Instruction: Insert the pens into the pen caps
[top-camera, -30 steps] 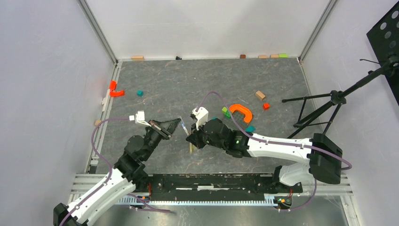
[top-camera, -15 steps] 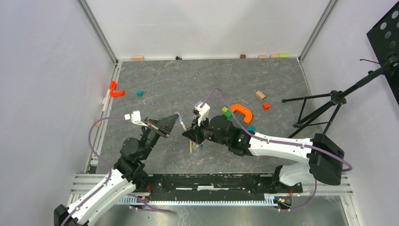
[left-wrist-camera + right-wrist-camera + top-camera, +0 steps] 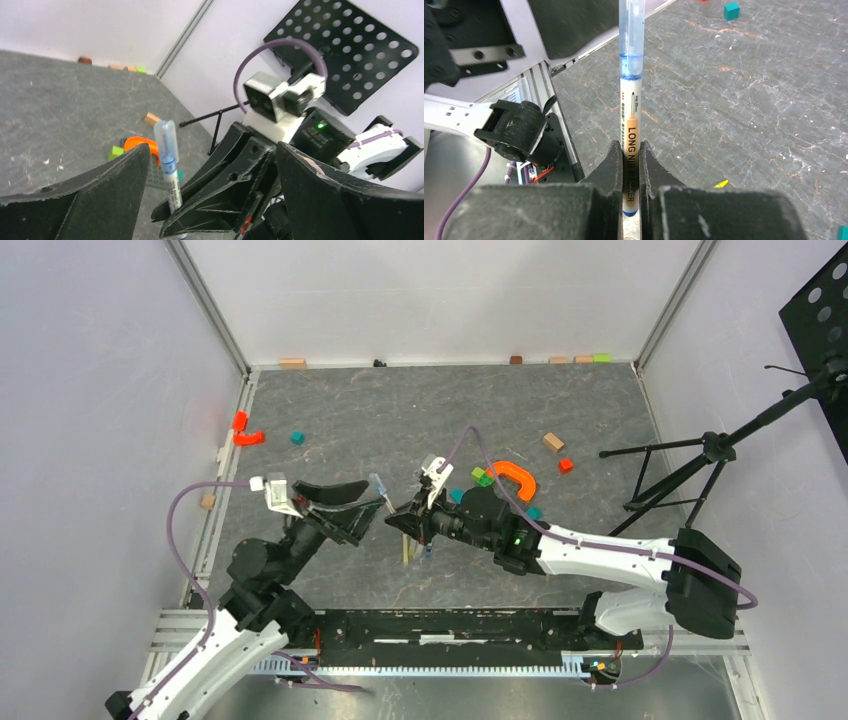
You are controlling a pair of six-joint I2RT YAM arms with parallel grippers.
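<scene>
My right gripper is shut on the white-barrelled pen and holds it off the table. A translucent bluish pen cap sits on the pen's far end. My left gripper is open, with its fingers wide on either side of the capped pen and not touching it. In the top view the left gripper faces the right gripper at mid-table, and the cap lies between them. A pale yellow pen lies on the table below the right gripper, with a small bluish cap beside it.
An orange arch and green blocks lie just behind the right arm. A tan block, a red block, a teal cube and an orange piece are scattered further off. A black tripod stand reaches in from the right.
My left gripper has opened and let go of the cap, which stays on the pen. The left arm has risen. The right gripper keeps its hold.
</scene>
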